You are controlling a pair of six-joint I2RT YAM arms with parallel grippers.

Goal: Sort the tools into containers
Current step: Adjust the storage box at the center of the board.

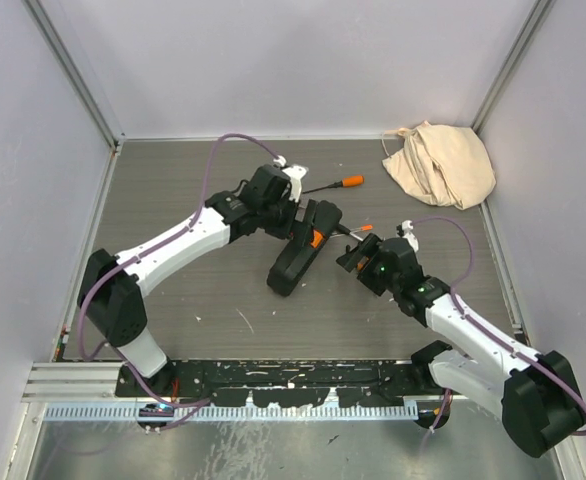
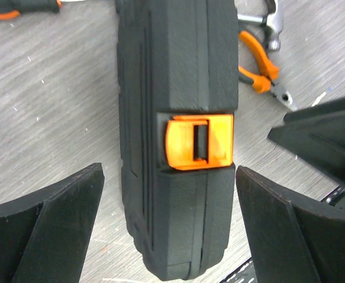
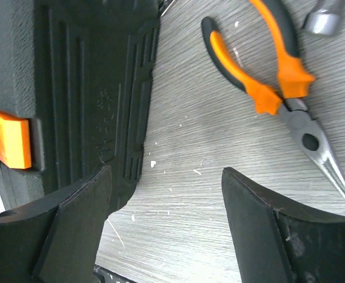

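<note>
The black tool case [image 1: 299, 255] stands on its edge in mid-table, closed, its orange latch [image 2: 199, 141] facing up. My left gripper [image 1: 298, 214] hovers over it and is open; its fingers [image 2: 60, 227] straddle the case's narrow top with a gap on each side. My right gripper [image 1: 353, 256] is just right of the case [image 3: 90, 82], open over bare table, its left finger [image 3: 72, 230] close beside the case. Orange-handled pliers [image 3: 272, 76] lie on the table between the case and a hammer head [image 3: 325, 15].
An orange-handled screwdriver [image 1: 345, 182] lies behind the case. A beige cloth bag [image 1: 441, 163] sits crumpled in the far right corner. Grey walls close in the table on three sides. The pliers [image 2: 258, 71] and hammer [image 2: 272, 23] lie right of the case.
</note>
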